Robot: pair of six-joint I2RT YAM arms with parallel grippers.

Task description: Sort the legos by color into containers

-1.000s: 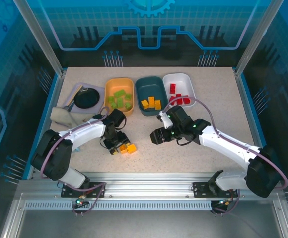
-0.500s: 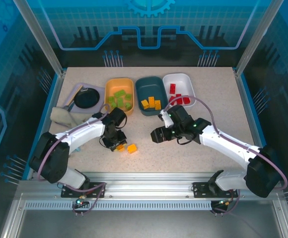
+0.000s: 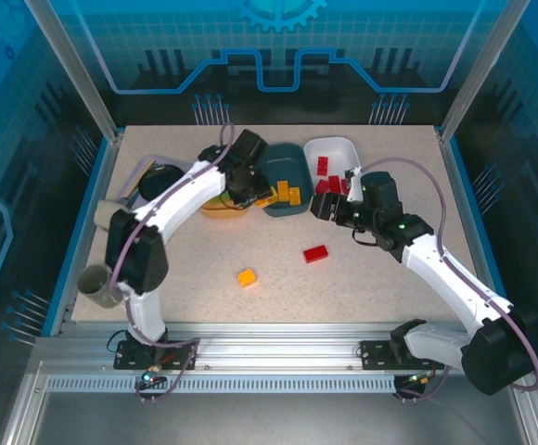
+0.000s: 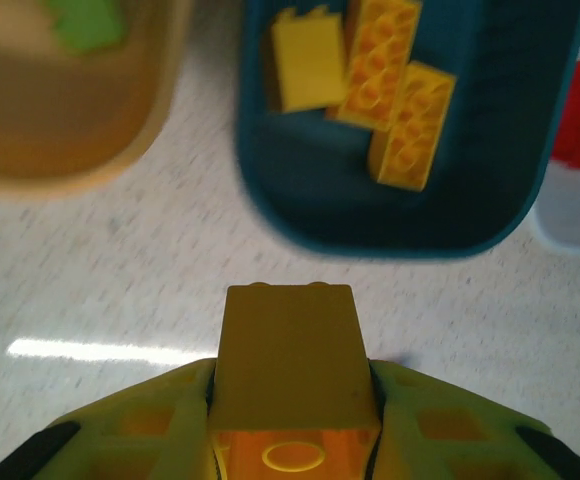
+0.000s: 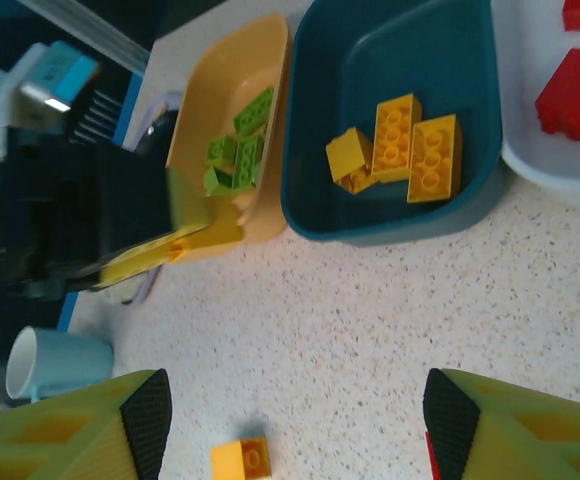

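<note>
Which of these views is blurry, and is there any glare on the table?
Left wrist view: the orange tub and teal tub rim are smeared, with a white glare streak on the table. Right wrist view: tubs crisp, its own fingers soft. Top external view: evenly lit, sharp.

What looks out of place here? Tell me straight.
Two legos lie loose on the table, outside any tub: a red brick and an orange-yellow brick. The left end effector grips a third brick near the teal tub.
</note>
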